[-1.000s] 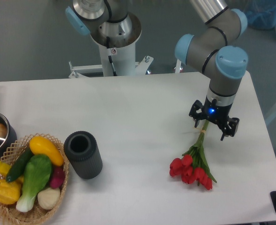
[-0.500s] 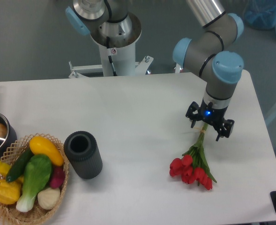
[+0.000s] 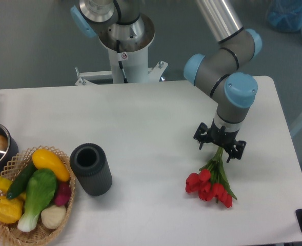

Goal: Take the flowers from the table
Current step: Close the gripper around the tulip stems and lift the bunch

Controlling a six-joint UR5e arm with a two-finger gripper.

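Even, diffuse overhead light is falling on the scene, leaving the white counter [image 3: 151, 118] bright without glare. Shadows are showing soft and short beside the dark cylindrical vase [image 3: 91, 169] and under the red tulips [image 3: 210, 185]. Focus is holding reasonably sharp throughout, with slight graininess and no evident edge distortion.

The flowers [image 3: 212, 183] — red tulips on green stems — lie flat on the white table [image 3: 151, 128], near its right front, heads toward the front edge.
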